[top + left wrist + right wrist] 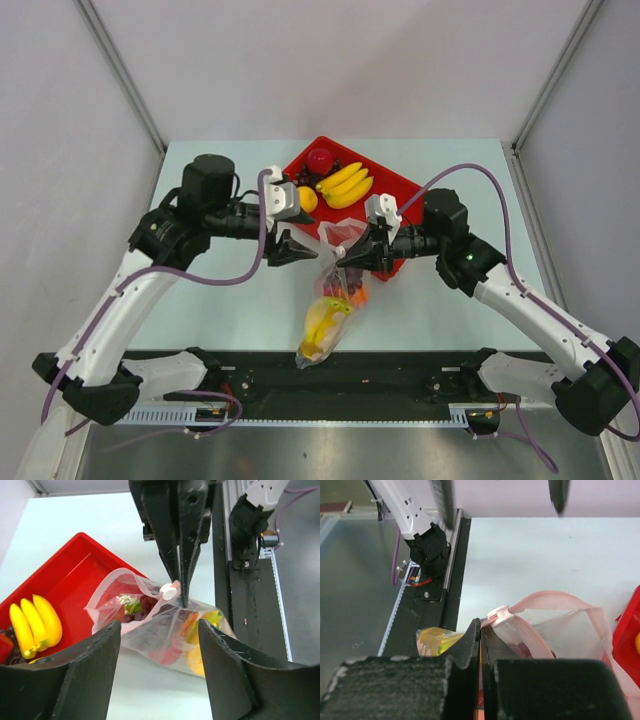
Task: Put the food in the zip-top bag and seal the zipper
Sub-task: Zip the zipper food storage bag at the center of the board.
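Zip-top bag front and centre: clear, crinkly film, glossy and puckered, held up by the right gripper over the pale table just near of the tray. Its mouth end is lifted and its bottom end reaches toward the black rail at the near edge. The zipper is a narrow pink strip, and it bows out in a loop, so the mouth gapes. A small pale pink slider sits on it. Through the plastic there is food inside, yellow, orange and red shapes lumped together with dark grapes and a touch of green.

On the far side sits the red tray, smooth, rectangular and shallow-walled. It holds a bunch of yellow bananas, a round red apple and an orange-yellow fruit at its left edge, with more dark grapes beside the apple. From overhead, the bag's raised mouth end covers part of the tray's near wall.

Now the arms: both bend in from the sides and meet over the bag. Right gripper comes from the right, fingers pressed together on the mouth edge right at the slider, pinching the pink strip. Left gripper faces it from the left, fingers spread wide, gripping nothing, just left of the bag's mouth.
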